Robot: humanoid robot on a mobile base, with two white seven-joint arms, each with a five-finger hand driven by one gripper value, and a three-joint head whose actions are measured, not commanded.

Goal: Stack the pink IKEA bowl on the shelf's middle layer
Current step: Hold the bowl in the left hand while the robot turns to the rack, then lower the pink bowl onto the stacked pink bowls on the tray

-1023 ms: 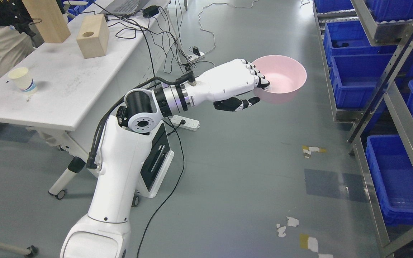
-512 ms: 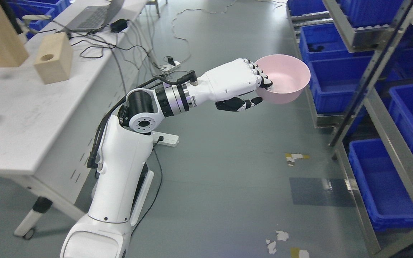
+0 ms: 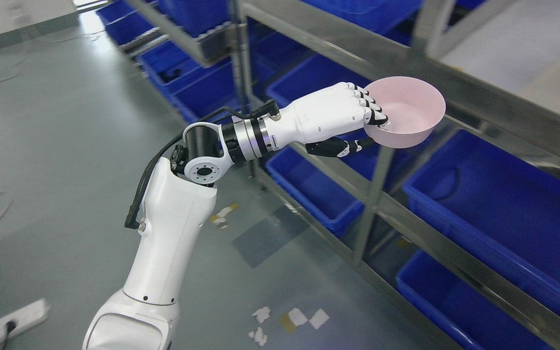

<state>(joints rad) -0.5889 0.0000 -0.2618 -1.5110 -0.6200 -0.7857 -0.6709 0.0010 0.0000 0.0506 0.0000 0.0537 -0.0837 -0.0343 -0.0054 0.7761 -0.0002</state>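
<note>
From my head camera I see my left arm (image 3: pixel 173 233) coming in from the lower left and reaching up and to the right. My left robot hand (image 3: pixel 343 116) holds the pink bowl (image 3: pixel 406 114): the four fingers (image 3: pixel 375 109) are hooked over the near rim and go into the bowl, and the thumb (image 3: pixel 341 147) lies under it against the outer wall, so the hand is closed on the bowl. The bowl is upright, with its opening up and a little tilted, and inside it looks empty. It is in the air, not resting on anything, just in front of the metal shelf (image 3: pixel 455 92); it overlaps the front rail of a higher shelf level in the picture, but I cannot tell if it touches the rail. Below the bowl and the hand there is a lower level of the shelf with a big blue bin (image 3: pixel 503 194) to the right and another blue bin (image 3: pixel 309 189) under my wrist. More blue bins (image 3: pixel 197 82) stand on the levels farther to the left. The grey floor (image 3: pixel 66 146) is on the left side, with some pieces of torn tape (image 3: pixel 294 321) near the bottom and a white power strip (image 3: pixel 12 323) at the lower left corner. My right arm is not visible.
</note>
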